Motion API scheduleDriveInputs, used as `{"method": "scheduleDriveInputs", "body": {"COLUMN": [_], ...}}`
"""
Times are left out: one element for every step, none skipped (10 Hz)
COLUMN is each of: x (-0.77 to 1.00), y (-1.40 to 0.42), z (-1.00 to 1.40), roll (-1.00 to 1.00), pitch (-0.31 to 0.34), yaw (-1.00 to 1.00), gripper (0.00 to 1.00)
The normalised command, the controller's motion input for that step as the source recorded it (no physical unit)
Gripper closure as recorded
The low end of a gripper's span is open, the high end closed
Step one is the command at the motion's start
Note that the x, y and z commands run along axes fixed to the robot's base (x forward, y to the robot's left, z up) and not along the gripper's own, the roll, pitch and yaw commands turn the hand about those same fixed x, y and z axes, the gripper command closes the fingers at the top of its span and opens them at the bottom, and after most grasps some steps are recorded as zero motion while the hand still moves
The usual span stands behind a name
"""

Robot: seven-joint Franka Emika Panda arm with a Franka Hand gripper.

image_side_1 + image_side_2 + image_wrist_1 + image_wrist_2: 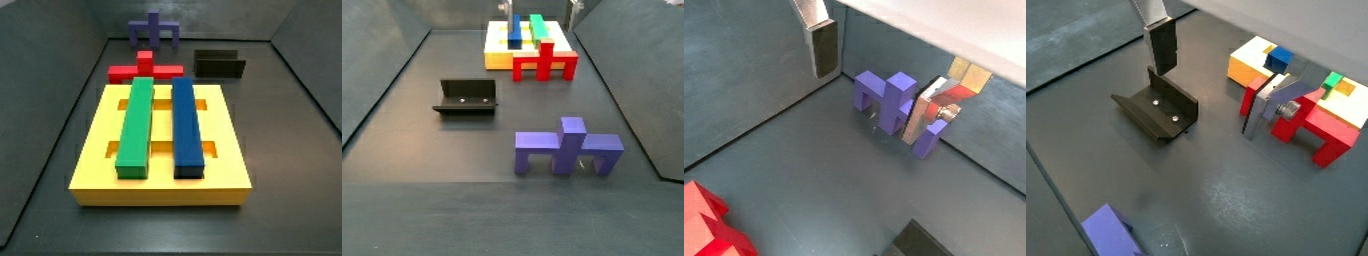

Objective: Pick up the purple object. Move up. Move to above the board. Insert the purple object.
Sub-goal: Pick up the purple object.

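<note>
The purple object (567,148) stands on the dark floor by itself, prongs down and stem poking up, with nothing gripping it. In a side view, going left to right, the fixture (466,97) sits mid-floor on the left, the purple object is toward the front and further right, and way at the back there's the yellow board (502,54) with the red block (545,61) touching its near edge.

In a side view from the board's end, the board (163,186) carries a green bar (136,124) on the left and a dark-blue bar (187,122) on the right, each lying across the slots. The red block (144,68) is just behind it, and the purple object (155,29) is well apart at the far end.

The gripper (874,77) hangs above the floor, fingers spread apart, nothing between them. One finger (1162,45) shows over the fixture (1158,112).
</note>
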Motion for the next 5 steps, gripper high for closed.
{"method": "scheduleDriveInputs", "body": {"x": [0.0, 0.0, 0.0, 0.0, 0.0], "y": [0.0, -0.02, -0.03, 0.0, 0.0], "z": [0.0, 0.0, 0.0, 0.0, -0.03], "roll": [0.0, 0.01, 0.0, -0.01, -0.01], "pitch": [0.0, 0.0, -0.006, 0.0, -0.02], "yaw": [0.0, 0.0, 0.0, 0.0, 0.0], "gripper": [0.0, 0.0, 0.0, 0.0, 0.0]}}
